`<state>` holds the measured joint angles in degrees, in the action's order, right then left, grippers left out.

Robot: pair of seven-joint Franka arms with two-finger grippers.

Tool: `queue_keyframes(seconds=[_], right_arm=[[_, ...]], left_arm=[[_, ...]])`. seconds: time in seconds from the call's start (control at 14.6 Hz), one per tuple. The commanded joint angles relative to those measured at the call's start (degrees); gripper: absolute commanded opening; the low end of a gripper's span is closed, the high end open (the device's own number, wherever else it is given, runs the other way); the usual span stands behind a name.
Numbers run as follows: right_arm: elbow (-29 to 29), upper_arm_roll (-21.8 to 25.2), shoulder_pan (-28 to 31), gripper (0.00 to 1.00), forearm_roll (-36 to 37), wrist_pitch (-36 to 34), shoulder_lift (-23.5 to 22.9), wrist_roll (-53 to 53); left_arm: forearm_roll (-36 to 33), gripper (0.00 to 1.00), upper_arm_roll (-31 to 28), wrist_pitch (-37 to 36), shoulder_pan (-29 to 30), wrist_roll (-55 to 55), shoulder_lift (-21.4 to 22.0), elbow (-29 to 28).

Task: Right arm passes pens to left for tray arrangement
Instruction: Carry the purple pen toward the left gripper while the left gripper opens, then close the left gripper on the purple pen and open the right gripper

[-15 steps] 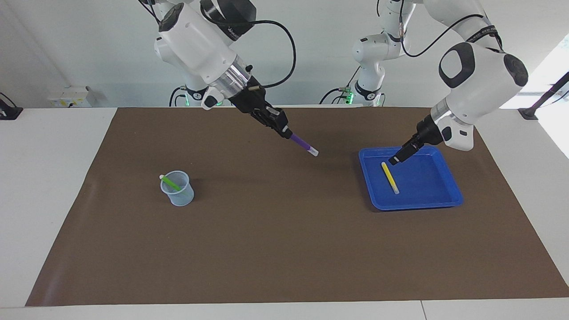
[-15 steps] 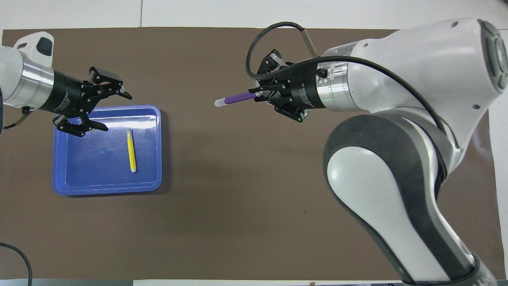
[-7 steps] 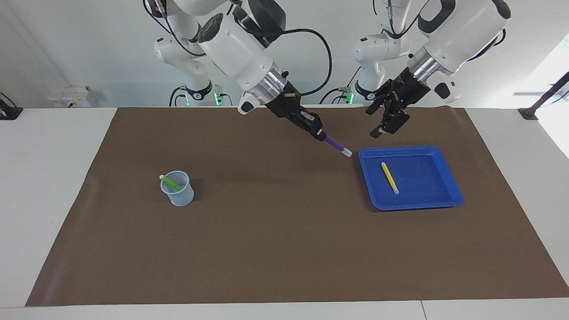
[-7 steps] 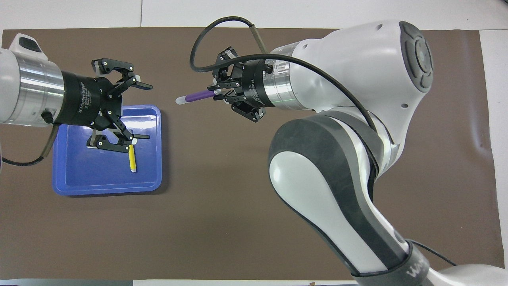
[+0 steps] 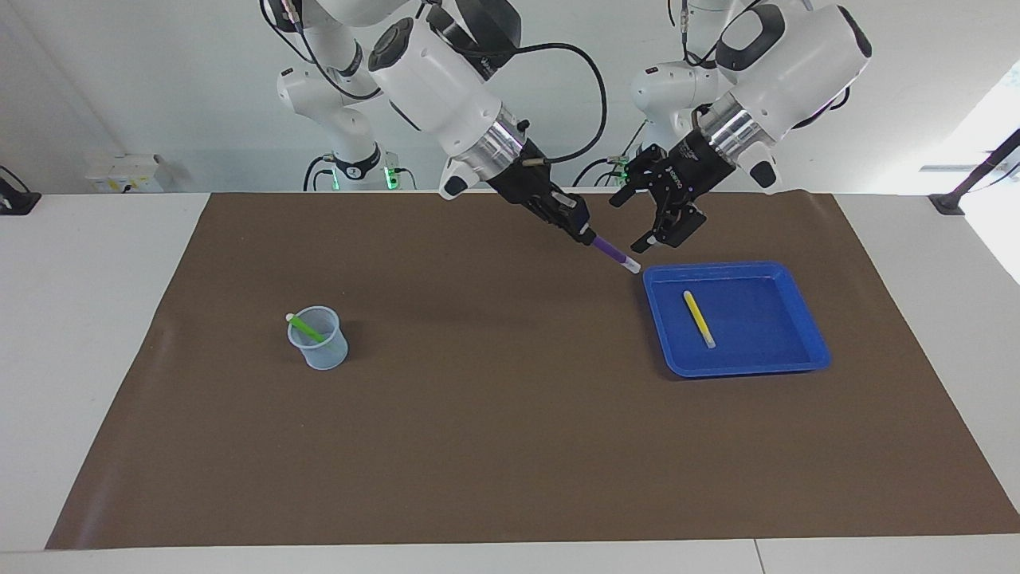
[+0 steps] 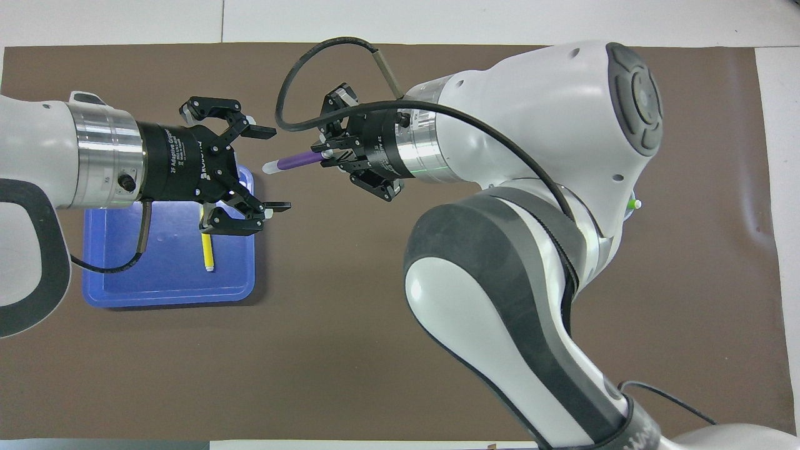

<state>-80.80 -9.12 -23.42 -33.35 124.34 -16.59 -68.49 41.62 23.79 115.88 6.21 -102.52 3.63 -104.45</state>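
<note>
Overhead view: right gripper [image 6: 328, 153] pinches the purple pen [image 6: 294, 161], pale tip toward the spread left gripper [image 6: 265, 169], over the mat beside the tray [image 6: 112, 281]. Handover is pending; next, I judge, left's fingers must straddle and clamp the pen.

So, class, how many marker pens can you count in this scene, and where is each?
3. The yellow pen lies in the blue tray; the purple pen is in the right gripper; the green pen stands in the cup.

Purple pen [image 5: 612, 252] held aloft beside blue tray [image 5: 809, 331] holding yellow pen [image 5: 699, 318]; green pen [image 5: 304, 326] cupped.
</note>
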Motion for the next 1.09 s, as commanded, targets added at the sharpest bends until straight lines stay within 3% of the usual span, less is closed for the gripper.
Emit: queue_keyframes(seconds=[0.0,0.48,1.02], right_arm=[[1.0,-0.1,0.04,0.0,0.48,0.2,-0.64,-0.77],[0.65,-0.1,0.04,0.0,0.48,0.2,-0.64,-0.77],[0.65,-0.02,0.04,0.0,0.48,0.2,-0.64,-0.42]], left_arm=[[2.94,1.0,-0.32,3.91,-0.06,-0.23,1.99,-3.4],[5.22,1.0,-0.32,3.92,-0.15,14.09,1.64,-5.06],[5.67,1.0,-0.32,9.54,-2.08,12.17,1.9,-6.74]])
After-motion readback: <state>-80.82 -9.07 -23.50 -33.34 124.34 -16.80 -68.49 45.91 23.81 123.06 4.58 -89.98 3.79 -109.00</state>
